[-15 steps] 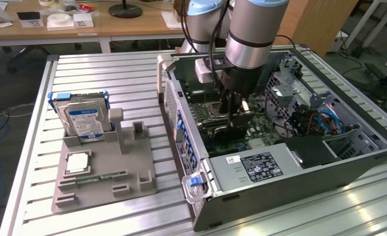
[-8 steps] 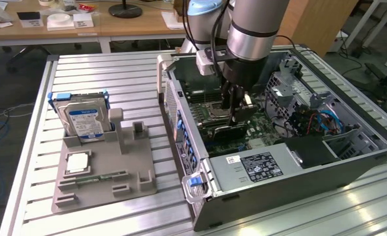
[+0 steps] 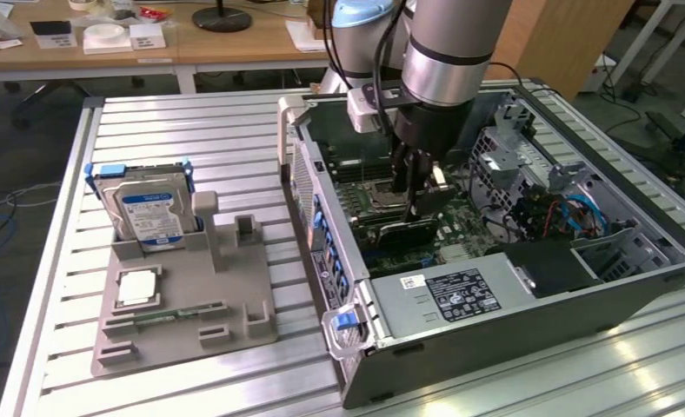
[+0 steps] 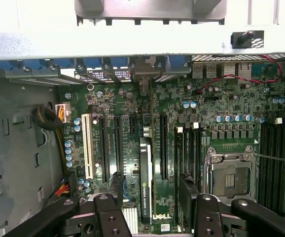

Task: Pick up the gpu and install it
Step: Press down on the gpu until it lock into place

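Observation:
The gpu (image 4: 145, 180) stands on edge in a motherboard slot inside the open computer case (image 3: 319, 187), a thin dark card with a green label strip along its upper edge. My gripper (image 4: 151, 191) hangs just above it, open, one finger (image 4: 116, 186) on each side of the card with a gap to both. In the exterior view the gripper (image 3: 418, 204) reaches down into the case over the dark gpu (image 3: 398, 233). Nothing is held between the fingers.
A white expansion slot (image 4: 87, 145), black slots and the CPU socket (image 4: 229, 170) flank the card. The power supply (image 3: 459, 291) and drive cage with cables (image 3: 563, 213) fill the case. On the exterior view's left a grey fixture (image 3: 192, 304) holds a hard drive (image 3: 148, 213) and a memory stick (image 3: 162, 314).

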{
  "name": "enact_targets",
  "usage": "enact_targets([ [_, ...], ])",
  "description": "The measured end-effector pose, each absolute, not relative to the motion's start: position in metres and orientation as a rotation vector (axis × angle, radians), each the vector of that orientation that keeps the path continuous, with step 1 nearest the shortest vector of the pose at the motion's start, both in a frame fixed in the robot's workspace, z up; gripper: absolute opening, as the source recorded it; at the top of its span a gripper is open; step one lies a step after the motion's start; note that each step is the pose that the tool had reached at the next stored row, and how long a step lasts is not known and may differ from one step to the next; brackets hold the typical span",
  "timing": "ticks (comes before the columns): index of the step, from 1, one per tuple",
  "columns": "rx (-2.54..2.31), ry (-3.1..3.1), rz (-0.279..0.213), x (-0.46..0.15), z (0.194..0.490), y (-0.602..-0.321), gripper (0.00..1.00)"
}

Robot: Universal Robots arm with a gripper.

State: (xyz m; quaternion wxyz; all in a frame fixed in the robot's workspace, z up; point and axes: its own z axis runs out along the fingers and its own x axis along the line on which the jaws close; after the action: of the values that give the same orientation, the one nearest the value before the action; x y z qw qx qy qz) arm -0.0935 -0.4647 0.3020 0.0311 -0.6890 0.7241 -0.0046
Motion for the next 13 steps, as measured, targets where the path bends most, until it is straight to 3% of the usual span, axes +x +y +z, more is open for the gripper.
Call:
enact_targets([
  [7,-2.123,2.231,-0.014,-0.0935,0.3020,-0.4647,0.56],
  [9,-2.123,2.231,-0.014,-0.0935,0.3020,-0.4647,0.44],
  [13,-2.123,2.231,-0.014,-0.0935,0.3020,-0.4647,0.32],
])
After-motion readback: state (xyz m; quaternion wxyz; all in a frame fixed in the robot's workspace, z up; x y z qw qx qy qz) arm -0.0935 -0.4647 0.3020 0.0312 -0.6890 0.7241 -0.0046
